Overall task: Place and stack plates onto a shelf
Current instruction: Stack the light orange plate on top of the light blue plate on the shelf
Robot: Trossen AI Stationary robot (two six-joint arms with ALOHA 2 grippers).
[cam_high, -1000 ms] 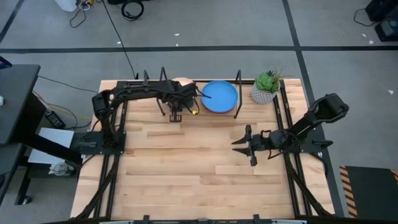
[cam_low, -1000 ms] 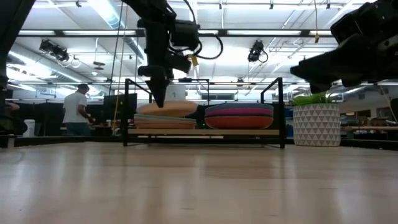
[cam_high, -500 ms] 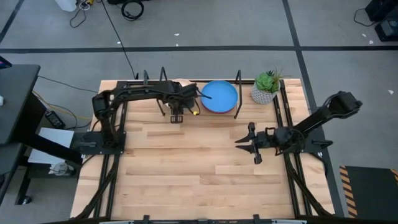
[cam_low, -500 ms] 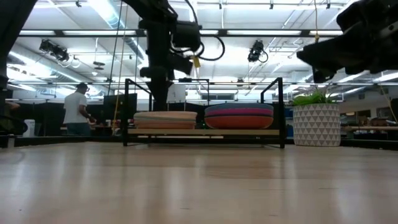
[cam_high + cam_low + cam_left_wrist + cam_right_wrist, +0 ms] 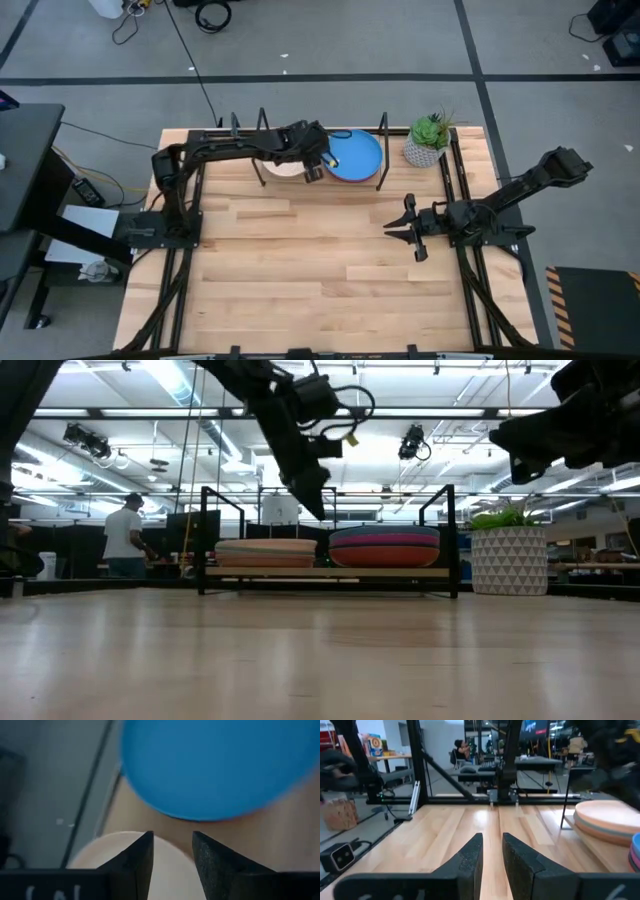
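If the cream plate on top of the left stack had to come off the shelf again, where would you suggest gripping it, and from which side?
Probably by its near rim, coming in level from the shelf's open front. The cream plate lies flat on top of the left stack, so only its thin edge offers a pinch, and the wire uprights and the bright blue plate crowd its other sides.
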